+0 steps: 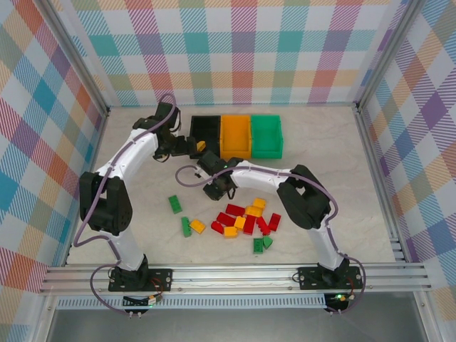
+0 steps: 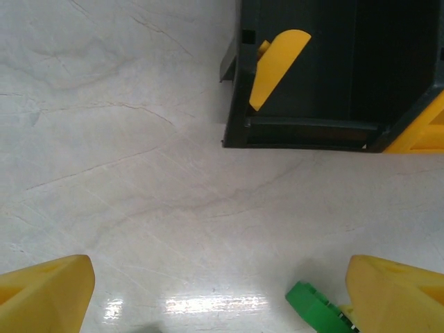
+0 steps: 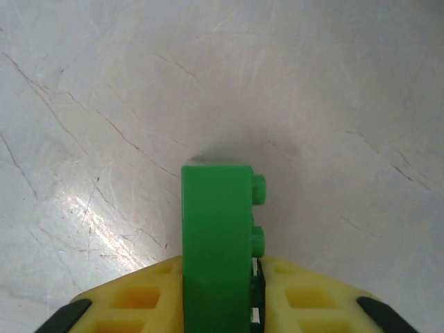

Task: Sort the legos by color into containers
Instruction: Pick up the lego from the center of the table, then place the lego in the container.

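Note:
My right gripper [image 3: 222,270] is shut on a green lego [image 3: 216,222], held on edge just above the bare tabletop with its studs to the right. From above, this gripper [image 1: 216,190] hangs in front of the black container [image 1: 206,130]. The orange container [image 1: 236,135] and green container [image 1: 266,135] stand in a row to the right of the black one. My left gripper [image 1: 187,148] is open and holds nothing, well above the table by the black container's [image 2: 333,69] front corner. A yellow piece [image 2: 277,66] lies at that container's front. Several red, yellow and green legos [image 1: 244,219] lie mid-table.
Two green legos [image 1: 174,204] [image 1: 186,226] and a yellow one [image 1: 197,226] lie left of the pile. Two more green ones [image 1: 262,244] sit at its near edge. A green brick edge [image 2: 319,309] shows beside my left gripper's right finger. Checked walls enclose the table.

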Robot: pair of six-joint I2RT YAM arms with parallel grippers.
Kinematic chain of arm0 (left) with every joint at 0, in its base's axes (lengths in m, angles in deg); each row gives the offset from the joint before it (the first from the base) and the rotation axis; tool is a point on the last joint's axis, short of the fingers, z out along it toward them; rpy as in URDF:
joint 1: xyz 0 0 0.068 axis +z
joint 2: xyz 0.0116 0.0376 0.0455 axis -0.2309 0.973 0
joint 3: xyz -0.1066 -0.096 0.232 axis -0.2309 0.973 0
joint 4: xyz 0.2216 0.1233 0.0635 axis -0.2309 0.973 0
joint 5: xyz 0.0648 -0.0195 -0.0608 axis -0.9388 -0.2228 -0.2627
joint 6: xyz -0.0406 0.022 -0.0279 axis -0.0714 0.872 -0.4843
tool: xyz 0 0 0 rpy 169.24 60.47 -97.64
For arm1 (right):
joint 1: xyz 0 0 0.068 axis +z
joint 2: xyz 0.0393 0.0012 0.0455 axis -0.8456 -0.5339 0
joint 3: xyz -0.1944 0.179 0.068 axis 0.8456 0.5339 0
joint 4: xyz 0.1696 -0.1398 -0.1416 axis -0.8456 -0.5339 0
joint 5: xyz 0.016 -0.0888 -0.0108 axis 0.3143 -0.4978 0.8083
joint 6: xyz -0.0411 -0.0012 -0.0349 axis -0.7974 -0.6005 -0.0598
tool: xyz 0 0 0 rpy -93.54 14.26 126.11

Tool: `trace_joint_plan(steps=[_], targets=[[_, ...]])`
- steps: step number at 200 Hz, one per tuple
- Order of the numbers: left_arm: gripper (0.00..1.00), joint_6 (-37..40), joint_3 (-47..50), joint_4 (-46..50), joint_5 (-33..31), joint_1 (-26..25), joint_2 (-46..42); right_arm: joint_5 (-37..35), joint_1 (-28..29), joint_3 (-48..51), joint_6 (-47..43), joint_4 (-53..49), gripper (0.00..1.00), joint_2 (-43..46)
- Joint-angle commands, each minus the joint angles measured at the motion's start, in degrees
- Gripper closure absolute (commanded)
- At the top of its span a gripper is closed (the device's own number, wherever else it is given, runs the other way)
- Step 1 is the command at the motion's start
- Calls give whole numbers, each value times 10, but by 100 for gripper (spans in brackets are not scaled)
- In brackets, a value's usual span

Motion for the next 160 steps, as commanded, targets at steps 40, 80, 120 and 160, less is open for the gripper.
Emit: trace_joint_plan(steps=[40,80,120,160], targets=[[7,-4,3,6,18,15,-11,49,-64,61,73,57,77,93],[7,-5,4,7,19,16,-11,93,-174,32,145,71,77,116],[7,-5,5,7,16,16,-12,107,-233,-102,169,26,74,34],[7,-4,3,9,14,16,-13,110,-240,-245,153,-48,46,-49]])
